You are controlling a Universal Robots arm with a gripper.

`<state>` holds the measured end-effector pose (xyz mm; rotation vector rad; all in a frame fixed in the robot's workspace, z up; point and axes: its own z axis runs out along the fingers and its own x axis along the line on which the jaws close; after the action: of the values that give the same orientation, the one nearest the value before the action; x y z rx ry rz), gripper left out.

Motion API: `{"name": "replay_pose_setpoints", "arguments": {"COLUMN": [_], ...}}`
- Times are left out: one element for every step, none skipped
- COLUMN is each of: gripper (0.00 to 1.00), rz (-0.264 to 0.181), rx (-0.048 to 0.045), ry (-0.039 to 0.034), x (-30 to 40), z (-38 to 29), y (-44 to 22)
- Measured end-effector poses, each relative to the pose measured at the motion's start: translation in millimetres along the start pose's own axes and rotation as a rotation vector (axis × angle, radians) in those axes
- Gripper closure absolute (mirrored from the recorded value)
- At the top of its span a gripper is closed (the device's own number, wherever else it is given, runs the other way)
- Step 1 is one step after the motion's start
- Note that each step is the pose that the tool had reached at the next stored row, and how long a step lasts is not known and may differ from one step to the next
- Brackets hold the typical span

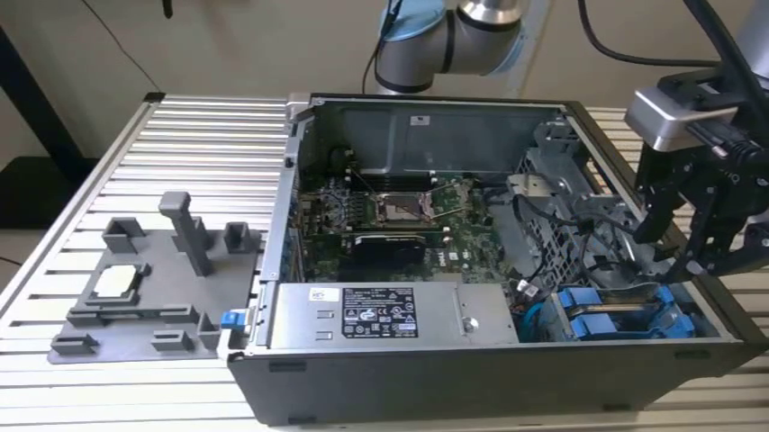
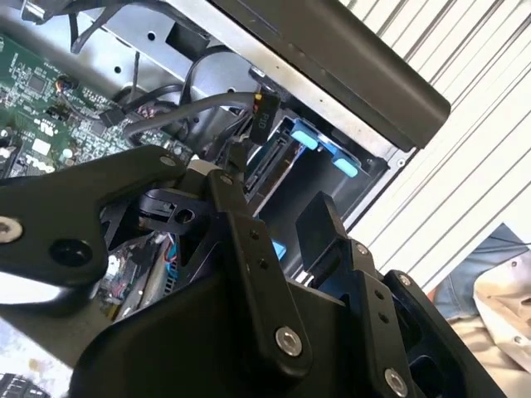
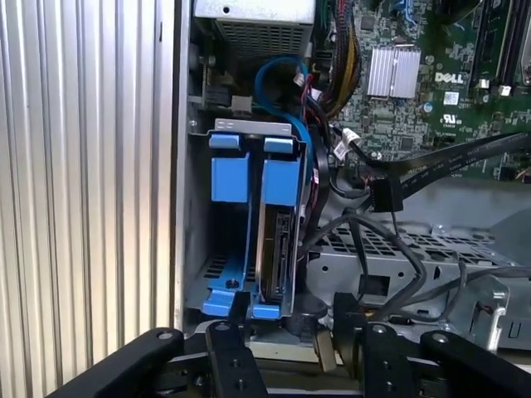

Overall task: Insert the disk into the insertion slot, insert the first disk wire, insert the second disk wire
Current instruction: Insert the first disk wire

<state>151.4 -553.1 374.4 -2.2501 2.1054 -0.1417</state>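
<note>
Exterior view: the gripper [image 1: 675, 254] hangs over the right rim of the open computer case [image 1: 481, 382], above the insertion slot [image 1: 613, 315] at the exterior view's right. Its fingers are spread and hold nothing. The case sits on a slatted counter [image 1: 180, 135] and holds a motherboard [image 1: 397, 216] and a power-supply box [image 1: 373, 315]. A grey fixture [image 1: 144, 288] lies outside the case.

Second wrist view: the gripper [image 2: 278, 195] is released, with black cables close around it. A black connector [image 2: 261, 116] hangs free just off the fingers [image 2: 236, 215]. Risk: a finger snags a cable loop and drags it, or pushes the connector out of line.

First wrist view: the insertion slot [image 3: 249, 126] holds two blue carriers side by side. The disk [image 3: 278, 245] stands on edge in the carrier nearer the cables. The other carrier [image 3: 230, 174] looks empty, though I can't be sure. The gripper [image 3: 290, 313] is unclenched just outside the slot mouth. The black connector [image 3: 386, 195] hangs unplugged beside the cage, and a blue cable [image 3: 278, 70] loops behind. Risks: the disk may not be fully home, I can't tell. A connector presented tilted could jam or bend its contacts. Fingers could scrape the sheet-metal edge.
</note>
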Motion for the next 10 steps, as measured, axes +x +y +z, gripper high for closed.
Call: {"name": "replay_pose_setpoints", "arguments": {"gripper": [0.47,0.47,0.47,0.47,0.47,0.47,0.47,0.47,0.47,0.47], "rz": [0.0,-0.001,-0.001,-0.002,-0.003,-0.004,-0.006,-0.008,-0.011,-0.014], "rx": [-0.0087,-0.0169,-0.0235,-0.0288,-0.0334,-0.0374,-0.0407,-0.0431,-0.0446,-0.0454], "ry": [-0.0006,-0.0012,-0.0017,-0.002,-0.0026,-0.0029,-0.0033,-0.0036,-0.004,-0.0043], "x": [-0.1,-0.2,-0.2,-0.2,-0.2,-0.1,0.0,0.1,0.2,0.3], "z": [0.2,0.5,0.8,1.2,1.6,2.0,2.3,2.7,3.1,3.5], "y": [-1.5,-3.1,-5.1,-7.2,-9.3,-11.4,-13.6,-15.7,-17.5,-19.4]}}
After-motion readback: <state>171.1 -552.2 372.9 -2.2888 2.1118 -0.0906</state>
